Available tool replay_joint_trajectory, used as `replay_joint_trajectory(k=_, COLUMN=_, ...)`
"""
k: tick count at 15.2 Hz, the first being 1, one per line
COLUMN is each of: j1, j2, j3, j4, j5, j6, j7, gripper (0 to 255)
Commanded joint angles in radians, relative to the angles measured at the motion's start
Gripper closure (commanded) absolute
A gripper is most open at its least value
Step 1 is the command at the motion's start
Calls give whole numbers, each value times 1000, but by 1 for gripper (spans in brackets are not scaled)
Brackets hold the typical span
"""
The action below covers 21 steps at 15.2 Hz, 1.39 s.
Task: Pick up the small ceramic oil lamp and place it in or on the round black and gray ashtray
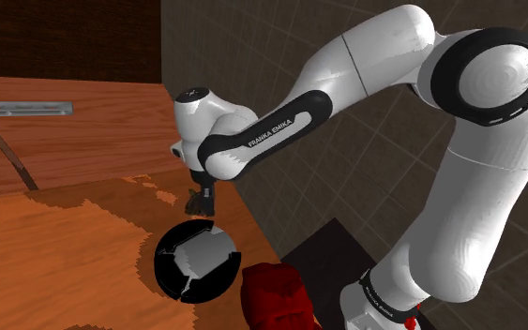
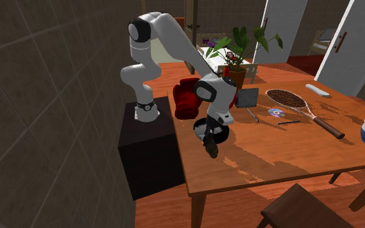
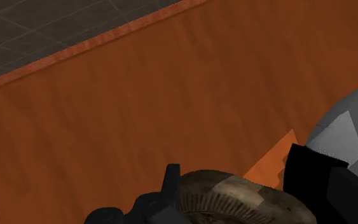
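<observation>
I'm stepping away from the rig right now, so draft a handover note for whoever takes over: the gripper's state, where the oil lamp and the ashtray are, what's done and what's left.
Gripper: shut on the oil lamp, a brownish piece clasped between its fingers.
Ashtray: round, black and grey, on the wooden table near the edge by the stand. Nothing is in it.
Done: the lamp is grasped and sits just beside the ashtray, on the side away from the stand.
Left: carry the lamp over the ashtray, lower it in, open the gripper and withdraw.

"FRANKA EMIKA" in white on the arm's black forearm band [image 1: 273, 130]
</observation>
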Motion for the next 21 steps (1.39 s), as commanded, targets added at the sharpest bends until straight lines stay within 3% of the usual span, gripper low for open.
replay_joint_trajectory(k=1, j1=5, j2=35, j3=15, j4=-16, j5=23, j6=53, j7=-2, gripper=0)
replay_joint_trajectory(k=6, j1=-13, j2=37, j3=32, j4=-15, j5=14, j6=51, j7=4, gripper=0)
replay_joint_trajectory(k=7, j1=-13, j2=36, j3=33, j4=-16, j5=15, j6=51, j7=3, gripper=255)
replay_joint_trajectory(k=16, j1=-15, j2=26, j3=31, j4=-6, j5=14, j6=44, j7=3, gripper=255)
replay_joint_trajectory(k=17, j1=-15, j2=26, j3=31, j4=-6, j5=14, j6=44, j7=3, gripper=0)
replay_joint_trajectory(k=21, j1=-105, j2=156, j3=43, j4=256, j5=233, j6=-148, j7=-96, gripper=0)
